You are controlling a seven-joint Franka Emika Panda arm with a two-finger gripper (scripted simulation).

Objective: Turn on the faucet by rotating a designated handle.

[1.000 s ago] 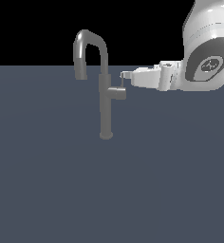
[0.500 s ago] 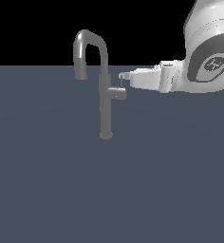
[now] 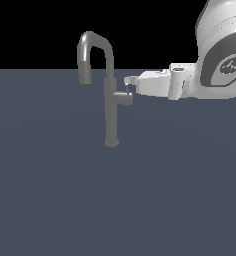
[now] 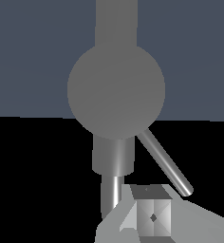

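Observation:
The grey faucet [image 3: 111,117] stands upright, its gooseneck spout [image 3: 94,41] curving over to the exterior view's left. A stubby cylinder [image 3: 124,98] branches off the column to the right, and the thin handle [image 3: 128,88] rises from it. My gripper [image 3: 129,80] reaches in level from the right; its shut fingertips sit at the handle's upper end with nothing between them. In the wrist view the cylinder's round end [image 4: 116,90] faces me. There the handle [image 4: 165,163] slants past it, ending just beside my gripper [image 4: 152,216].
The faucet stands on a flat dark blue-grey surface [image 3: 115,200] that carries nothing else in view. My white arm [image 3: 222,55] fills the exterior view's upper right.
My gripper has crept toward the exterior view's left, pushing the handle's tip along. The faucet's body looks unchanged, but the handle has turned a little.

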